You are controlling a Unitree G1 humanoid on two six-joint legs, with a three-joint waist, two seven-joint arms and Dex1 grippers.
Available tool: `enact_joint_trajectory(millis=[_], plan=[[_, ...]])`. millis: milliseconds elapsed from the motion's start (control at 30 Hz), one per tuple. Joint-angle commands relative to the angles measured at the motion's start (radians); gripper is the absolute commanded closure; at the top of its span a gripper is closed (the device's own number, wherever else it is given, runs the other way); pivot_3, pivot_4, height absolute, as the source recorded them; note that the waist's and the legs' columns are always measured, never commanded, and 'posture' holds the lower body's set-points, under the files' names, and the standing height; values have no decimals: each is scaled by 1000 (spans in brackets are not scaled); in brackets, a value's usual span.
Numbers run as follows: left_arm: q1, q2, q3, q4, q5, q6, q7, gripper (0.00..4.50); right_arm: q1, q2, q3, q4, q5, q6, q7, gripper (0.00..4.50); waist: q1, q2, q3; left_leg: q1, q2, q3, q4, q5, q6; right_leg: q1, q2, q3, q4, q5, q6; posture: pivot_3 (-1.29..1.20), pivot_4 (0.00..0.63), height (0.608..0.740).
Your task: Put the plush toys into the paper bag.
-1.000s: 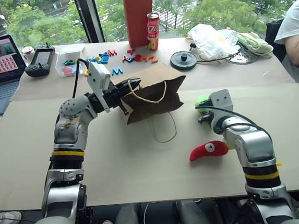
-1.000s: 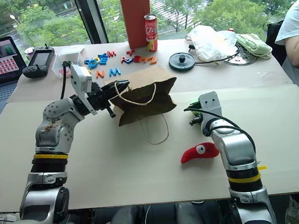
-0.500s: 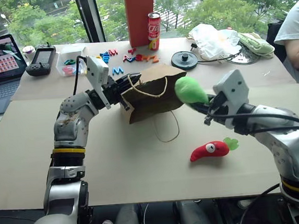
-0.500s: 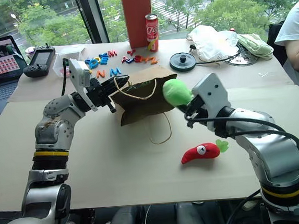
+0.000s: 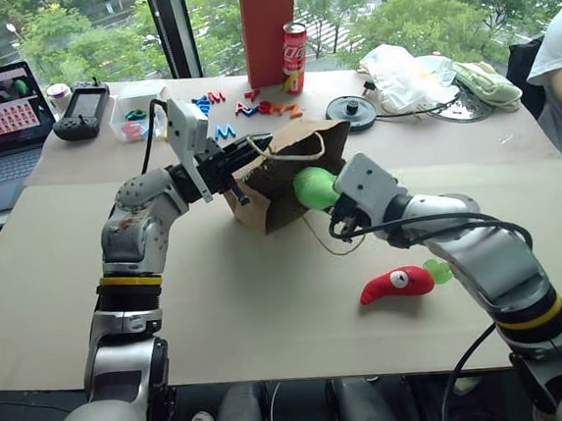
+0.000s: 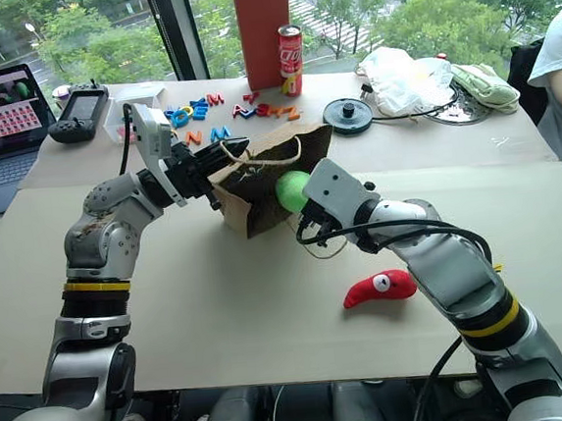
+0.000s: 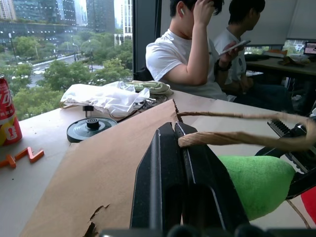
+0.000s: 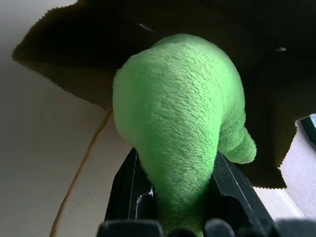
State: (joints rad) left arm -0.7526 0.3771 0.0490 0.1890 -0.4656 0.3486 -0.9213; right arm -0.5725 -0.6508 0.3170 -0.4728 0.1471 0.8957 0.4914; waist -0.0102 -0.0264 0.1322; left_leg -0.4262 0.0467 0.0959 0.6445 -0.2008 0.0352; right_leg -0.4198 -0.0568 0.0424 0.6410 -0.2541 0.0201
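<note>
Right wrist: green toy at bag mouth

Both arms are silver-grey metal with rounded joints, a yellow-and-black band on each forearm, white wrist housings, black cables and black fingers.

We see our left tool pinching the paper bag at its rim, tilting its mouth toward our right tool, which holds the green plush toy at the opening. The red plush toy lies on the desk nearer to us than the right tool.
</note>
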Motion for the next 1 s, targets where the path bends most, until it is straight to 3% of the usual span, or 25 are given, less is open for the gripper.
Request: enact_joint_trajectory(millis=[33, 267, 467, 567, 800, 933, 1000], plan=[[-26, 9, 14, -29, -10, -5, -4, 4500, -26, -28, 23, 10, -72, -82, 16, 3447, -1, 0, 0, 0, 0, 0, 0, 0, 0, 0, 0, 0, 0, 0, 0, 0, 150, 739], [0, 11, -24, -62, -19, 8, -55, 4500, -170, 65, 169, 174, -223, -125, 12, 3447, -12, 0, 0, 1, 1, 0, 0, 0, 0, 0, 2, 1, 1, 0, 0, 0, 150, 739], [19, 8, -39, -86, -23, 17, -66, 4500, -273, 205, 125, 359, -288, -71, -82, 3447, -2, 0, 0, 1, 1, 1, 0, 0, 0, 0, 1, 0, 2, 0, 0, 0, 150, 739], [20, 7, -40, -87, -21, 20, -68, 4500, -278, 233, 97, 393, -310, -64, -114, 2667, 0, 0, 0, -1, 1, 1, 0, 0, 0, -1, 0, 0, 4, 0, 0, 0, 150, 739], [23, 14, -33, -82, -17, 22, -66, 4500, -242, 295, -26, 312, -247, 38, -104, 270, -3, 0, 0, -2, 1, 0, 0, 0, 0, -1, 0, -1, 5, 0, 0, 0, 150, 739], [26, 19, -28, -76, -14, 19, -63, 4500, -211, 301, -93, 212, -186, 113, -57, 270, -5, 0, 0, -2, 1, 0, 0, 0, 0, -2, 1, -1, 6, 0, 0, 0, 150, 739], [32, 27, -27, -71, -8, 11, -66, 4500, -178, 277, -191, 69, -73, 210, 31, 270, -4, 0, 0, -2, 1, 0, 0, 0, 0, -1, 0, -1, 6, 0, 0, 0, 150, 739]])
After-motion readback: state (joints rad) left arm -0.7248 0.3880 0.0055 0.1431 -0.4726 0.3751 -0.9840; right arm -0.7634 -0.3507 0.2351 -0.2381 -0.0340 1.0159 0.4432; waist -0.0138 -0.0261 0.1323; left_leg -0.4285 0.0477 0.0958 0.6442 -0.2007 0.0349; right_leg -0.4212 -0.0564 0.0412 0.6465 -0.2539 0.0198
